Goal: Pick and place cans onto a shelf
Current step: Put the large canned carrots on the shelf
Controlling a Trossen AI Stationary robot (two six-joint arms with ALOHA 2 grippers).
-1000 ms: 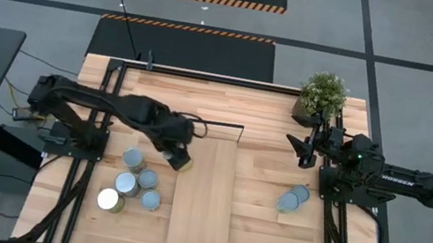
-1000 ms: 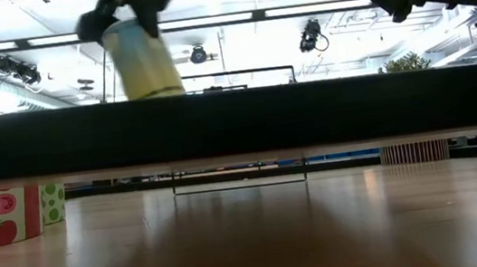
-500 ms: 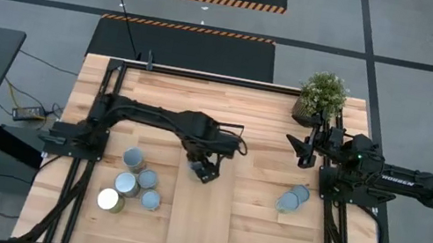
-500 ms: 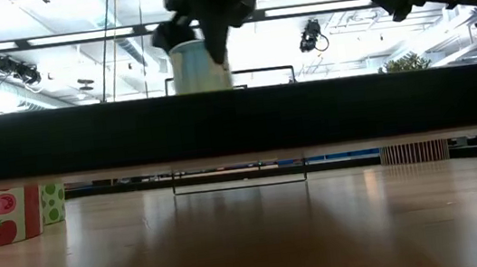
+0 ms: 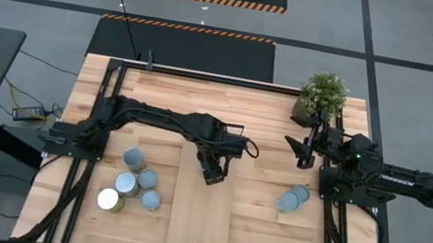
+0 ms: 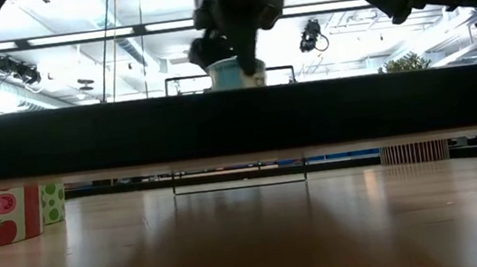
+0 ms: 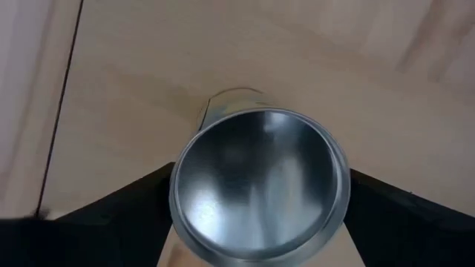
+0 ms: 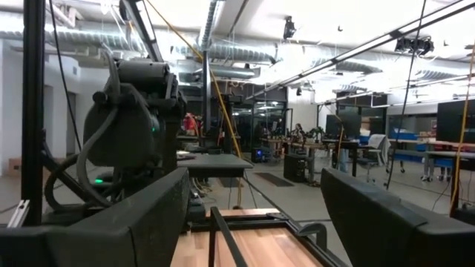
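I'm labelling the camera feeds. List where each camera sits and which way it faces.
High: above the table, facing straight down; both arms and the shelf show.
Low: at tabletop height, facing level across; arms enter from above.
Left wrist: on the left arm, facing down at the can between its jaws.
Right wrist: on the right arm, facing level into the room past its jaws.
Shared: low and left wrist views both show that can.

The can [image 7: 260, 185] has a glossy metal top (mirror-bright), the shelf [image 7: 148, 67] pale matt wood.
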